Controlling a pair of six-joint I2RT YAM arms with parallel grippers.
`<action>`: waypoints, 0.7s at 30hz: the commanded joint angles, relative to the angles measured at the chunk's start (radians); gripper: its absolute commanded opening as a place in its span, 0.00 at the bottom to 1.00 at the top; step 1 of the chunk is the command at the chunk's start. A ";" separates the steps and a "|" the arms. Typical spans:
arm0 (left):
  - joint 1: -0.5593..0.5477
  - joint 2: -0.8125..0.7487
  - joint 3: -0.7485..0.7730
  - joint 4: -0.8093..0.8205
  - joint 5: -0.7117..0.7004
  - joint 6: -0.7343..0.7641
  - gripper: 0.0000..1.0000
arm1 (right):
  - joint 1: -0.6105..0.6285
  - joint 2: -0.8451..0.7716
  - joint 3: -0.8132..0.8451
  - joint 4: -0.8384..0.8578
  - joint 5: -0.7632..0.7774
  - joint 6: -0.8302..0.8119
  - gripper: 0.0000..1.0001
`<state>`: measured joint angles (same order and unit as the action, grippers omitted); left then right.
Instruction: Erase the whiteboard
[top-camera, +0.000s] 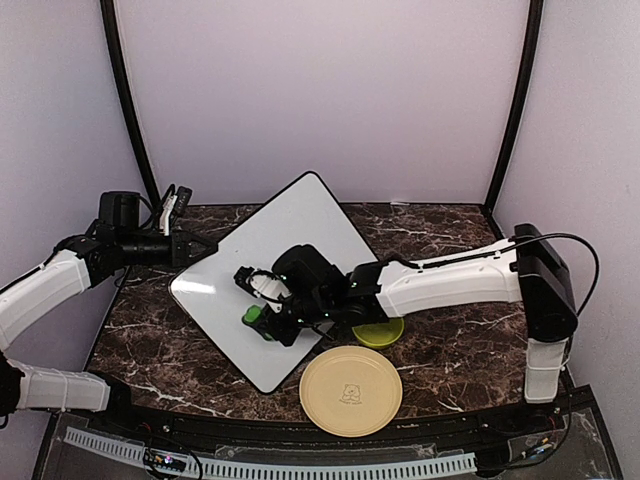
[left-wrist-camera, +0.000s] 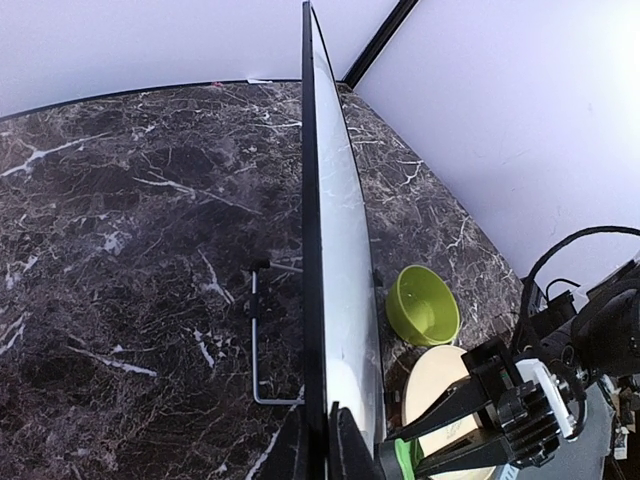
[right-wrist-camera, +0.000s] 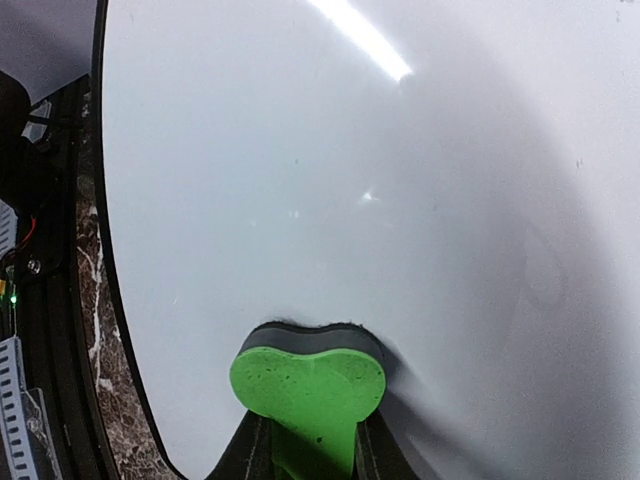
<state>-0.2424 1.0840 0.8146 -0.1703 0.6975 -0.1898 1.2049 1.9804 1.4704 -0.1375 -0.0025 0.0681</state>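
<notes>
Here, marble table (top-camera: 440, 235), pale walls (top-camera: 320, 90) — left gripper (left-wrist-camera: 322, 445) tight on whiteboard (top-camera: 290, 230), right gripper (right-wrist-camera: 310, 460) tight on eraser (right-wrist-camera: 308, 385).

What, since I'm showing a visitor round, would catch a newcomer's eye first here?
A whiteboard, turned cornerwise, fills the middle of the table, its left edge clamped by the left tool. The right tool presses a green eraser against its near part. A beige plate and green bowl sit front right.
</notes>
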 joint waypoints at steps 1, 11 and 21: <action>-0.035 -0.018 0.004 -0.004 0.073 0.065 0.00 | -0.038 -0.005 -0.124 0.021 0.117 0.039 0.00; -0.035 -0.011 0.020 -0.003 0.047 0.047 0.00 | -0.238 -0.109 -0.250 0.082 0.105 0.053 0.00; -0.035 0.018 0.066 -0.023 0.012 0.018 0.00 | -0.332 -0.132 -0.244 0.093 0.053 0.044 0.00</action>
<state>-0.2516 1.0988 0.8387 -0.1955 0.6498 -0.2474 0.8978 1.8526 1.2377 -0.0525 0.0380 0.1062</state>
